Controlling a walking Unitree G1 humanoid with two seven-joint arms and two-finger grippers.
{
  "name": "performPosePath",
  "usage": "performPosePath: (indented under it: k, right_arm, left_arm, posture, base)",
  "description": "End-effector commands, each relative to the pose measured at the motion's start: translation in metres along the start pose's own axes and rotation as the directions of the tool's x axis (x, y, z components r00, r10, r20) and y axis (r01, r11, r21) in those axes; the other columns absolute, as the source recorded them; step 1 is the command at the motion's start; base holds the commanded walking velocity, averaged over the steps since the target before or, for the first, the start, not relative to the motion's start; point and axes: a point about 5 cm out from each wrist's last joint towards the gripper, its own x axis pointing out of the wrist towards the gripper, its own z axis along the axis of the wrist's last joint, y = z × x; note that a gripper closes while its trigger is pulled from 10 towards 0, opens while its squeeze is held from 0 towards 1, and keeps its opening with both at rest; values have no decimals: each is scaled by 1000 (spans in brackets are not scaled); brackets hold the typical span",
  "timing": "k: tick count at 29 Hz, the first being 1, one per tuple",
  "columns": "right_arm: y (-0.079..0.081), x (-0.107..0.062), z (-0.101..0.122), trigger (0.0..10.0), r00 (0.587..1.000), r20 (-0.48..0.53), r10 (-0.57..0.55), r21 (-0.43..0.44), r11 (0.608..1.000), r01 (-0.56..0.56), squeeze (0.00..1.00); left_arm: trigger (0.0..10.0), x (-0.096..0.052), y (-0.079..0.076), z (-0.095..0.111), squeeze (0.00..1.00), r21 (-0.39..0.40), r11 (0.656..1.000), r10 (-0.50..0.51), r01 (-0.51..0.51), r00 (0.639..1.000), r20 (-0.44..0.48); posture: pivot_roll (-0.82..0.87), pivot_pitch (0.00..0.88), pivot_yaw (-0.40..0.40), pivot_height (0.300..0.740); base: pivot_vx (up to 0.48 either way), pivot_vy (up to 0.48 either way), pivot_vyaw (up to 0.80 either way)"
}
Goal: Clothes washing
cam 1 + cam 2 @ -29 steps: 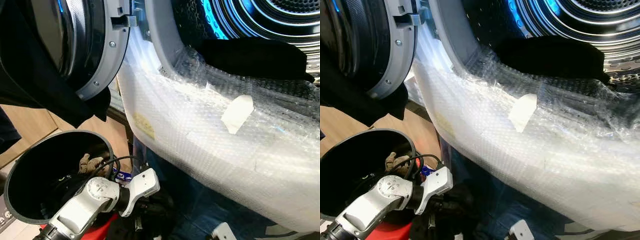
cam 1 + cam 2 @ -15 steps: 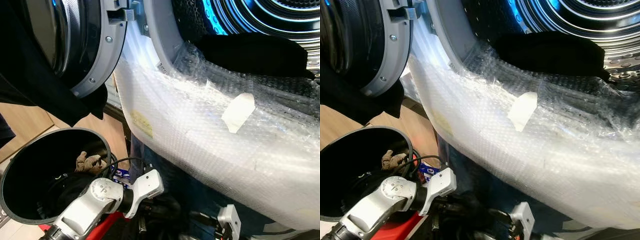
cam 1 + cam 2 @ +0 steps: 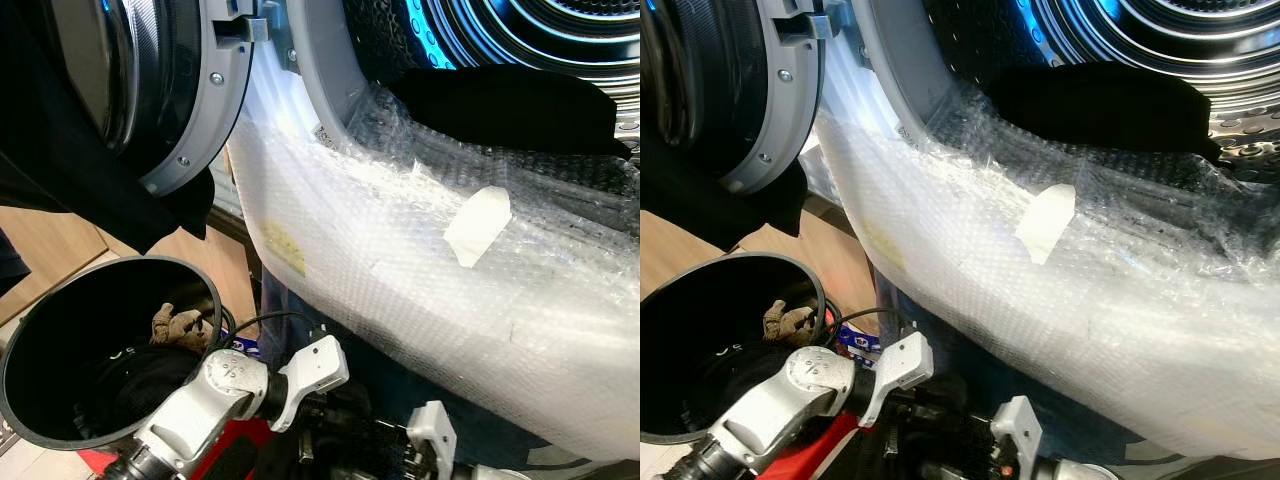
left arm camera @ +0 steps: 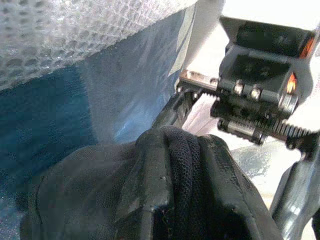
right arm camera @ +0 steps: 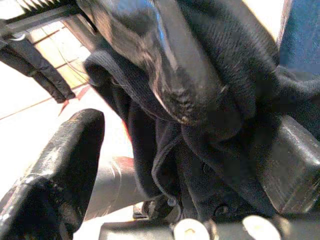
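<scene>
The washer's drum (image 3: 560,30) stands open, lit blue, with a black garment (image 3: 500,105) lying over its lip. Low in front of the machine, my left gripper (image 4: 170,200) is shut on a second black garment (image 4: 85,190). My right gripper (image 5: 185,130) is open, its fingers (image 5: 55,165) spread on either side of that garment (image 5: 220,75) and of the left gripper's fingers. In the eye views both wrists, left (image 3: 315,365) and right (image 3: 432,428), meet under the machine's front, and the fingers are lost in the dark there.
Bubble wrap (image 3: 420,260) with a tape patch (image 3: 478,225) covers the machine's front. The open door (image 3: 190,100) is at the left, with dark cloth (image 3: 60,190) hanging over it. A black bucket (image 3: 40,330) holding clothes and a tan item (image 3: 178,323) stands on the wooden floor (image 3: 40,250).
My left wrist has moved right and my right wrist has come up and left, so the two are now close together. The camera shifted slightly a second ago.
</scene>
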Motion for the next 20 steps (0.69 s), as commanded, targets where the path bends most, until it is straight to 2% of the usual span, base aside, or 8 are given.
performPosePath:
  k: [1, 6, 12, 17, 20]
  right_arm:
    - [3, 6, -6, 10000, 1000, -28, 0, 11, 1000, 0, 0]
    - [0, 9, -14, 10000, 998, -54, -42, 29, 999, 44, 0]
    - [8, 12, -15, 10000, 999, -47, 3, 59, 998, 0, 0]
    - [15, 17, -5, 10000, 999, -14, 45, 72, 996, -44, 0]
    - [13, 26, -1, 10000, 1000, -15, 3, 53, 999, -2, 0]
  left_arm:
    - [0, 8, -2, 17, 0, 66, 997, -31, 27, 998, 59]
    - [0, 8, 8, 28, 0, 86, 995, 32, -42, 993, 114]
    - [0, 9, 16, 36, 0, 97, 990, 88, -104, 984, 155]
    - [0, 11, 22, 39, 0, 97, 983, 136, -156, 974, 184]
    - [0, 15, 20, 44, 0, 98, 985, 121, -144, 969, 213]
  posture:
    - [-9, 145, -29, 740]
    - [0, 135, -35, 740]
    - [-10, 124, -28, 740]
    - [-13, 117, -27, 740]
    - [-13, 114, -29, 740]
  base:
    - [0, 0, 0]
    - [0, 0, 0]
    - [0, 0, 0]
    - [0, 0, 0]
    - [0, 0, 0]
